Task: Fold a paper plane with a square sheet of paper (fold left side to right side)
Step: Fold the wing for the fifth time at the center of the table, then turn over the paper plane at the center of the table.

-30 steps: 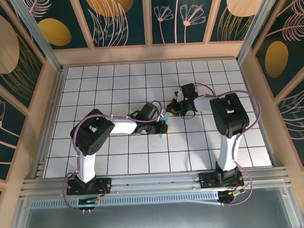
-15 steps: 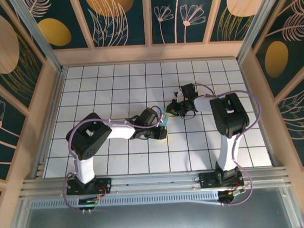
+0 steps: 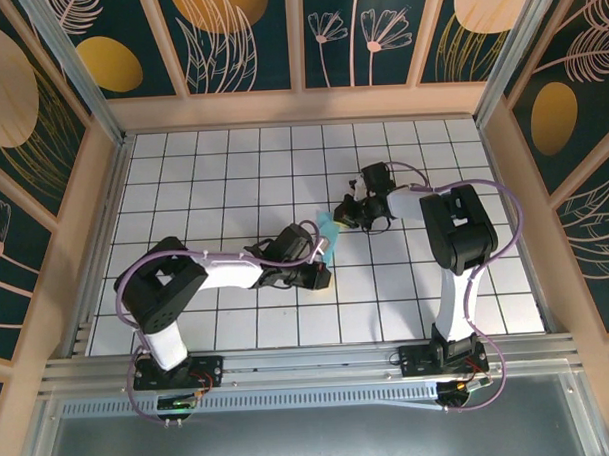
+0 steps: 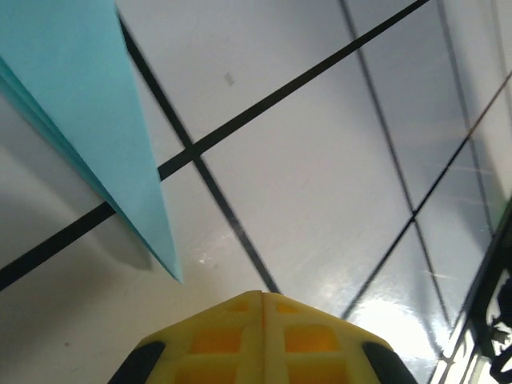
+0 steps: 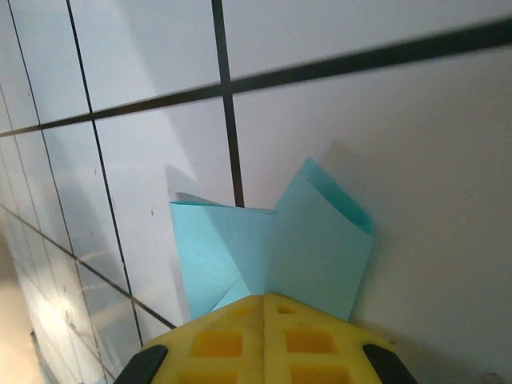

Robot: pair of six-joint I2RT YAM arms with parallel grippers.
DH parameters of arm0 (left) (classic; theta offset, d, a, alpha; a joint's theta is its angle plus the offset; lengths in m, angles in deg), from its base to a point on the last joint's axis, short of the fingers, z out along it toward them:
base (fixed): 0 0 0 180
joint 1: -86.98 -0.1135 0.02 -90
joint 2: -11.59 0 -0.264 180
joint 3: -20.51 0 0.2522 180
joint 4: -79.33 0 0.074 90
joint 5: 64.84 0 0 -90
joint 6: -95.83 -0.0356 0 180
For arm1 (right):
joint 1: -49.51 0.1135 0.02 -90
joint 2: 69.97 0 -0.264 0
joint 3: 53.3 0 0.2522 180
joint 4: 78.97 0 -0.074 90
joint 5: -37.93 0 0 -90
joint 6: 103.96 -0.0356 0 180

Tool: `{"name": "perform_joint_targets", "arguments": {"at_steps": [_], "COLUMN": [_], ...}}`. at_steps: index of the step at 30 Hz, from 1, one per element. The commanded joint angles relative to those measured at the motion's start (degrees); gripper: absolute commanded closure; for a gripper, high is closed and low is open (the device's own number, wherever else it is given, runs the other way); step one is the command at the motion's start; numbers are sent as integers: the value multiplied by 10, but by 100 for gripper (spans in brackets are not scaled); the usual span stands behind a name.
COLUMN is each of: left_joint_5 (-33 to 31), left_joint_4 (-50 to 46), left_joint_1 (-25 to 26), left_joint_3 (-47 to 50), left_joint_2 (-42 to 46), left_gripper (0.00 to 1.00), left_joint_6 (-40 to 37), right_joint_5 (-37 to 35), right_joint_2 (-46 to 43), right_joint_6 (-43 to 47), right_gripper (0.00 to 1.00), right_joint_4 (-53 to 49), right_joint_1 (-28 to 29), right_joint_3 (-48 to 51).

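right gripper (image 5: 263, 298) pinches the paper plane (image 5: 308, 248), covering part of its right edge.

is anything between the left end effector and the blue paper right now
Nothing visible stands in the way. In the left wrist view, bare white table separates the left end effector from the folded blue paper, whose pointed tip sits ahead, toward the view's left. The right end effector grips the paper's other end.
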Motion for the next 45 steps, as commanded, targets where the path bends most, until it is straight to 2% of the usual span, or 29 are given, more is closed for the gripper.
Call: {"name": "perform_joint_targets", "arguments": {"at_steps": [1, 5, 6, 8, 10, 13, 17, 21, 23, 29, 35, 40, 45], "left_joint_5": [-22, -73, -85, -129, -179, -270, -382, -488, -520, -537, -542, -548, -552], "left_joint_4": [0, 17, 21, 27, 26, 13, 0, -22, -26, -5, -12, -13, -15], "left_joint_1": [-6, -38, -50, -75, -93, -99, -101, -102, -102, -103, -103, -103, -103], "left_joint_3": [3, 32, 42, 65, 82, 91, 98, 108, 117, 155, 167, 175, 174], "left_joint_2": [64, 127, 140, 168, 193, 222, 246, 264, 274, 295, 301, 311, 315], "left_gripper": [93, 86, 82, 69, 66, 51, 35, 22, 18, 14, 13, 13, 12], "left_joint_6": [4, 19, 26, 44, 51, 51, 48, 68, 78, 95, 92, 90, 87], "right_joint_5": [-36, -71, -84, -119, -148, -208, -312, -408, -448, -514, -540, -542, -546], "right_joint_2": [-10, -49, -59, -84, -103, -125, -141, -124, -103, -24, 29, 41, 24], "right_joint_6": [23, 37, 40, 44, 46, 51, 59, 59, 57, 42, 22, 12, 5], "right_gripper": [100, 84, 81, 72, 66, 57, 47, 42, 40, 33, 30, 31, 36], "right_joint_4": [-30, -56, -62, -80, -93, -125, -163, -210, -240, -304, -334, -343, -345], "right_joint_1": [-6, -5, -5, -2, 3, 22, 67, 125, 156, 218, 240, 242, 241], "right_joint_3": [-37, -71, -74, -78, -74, -70, -71, -98, -121, -175, -206, -205, -193]}}
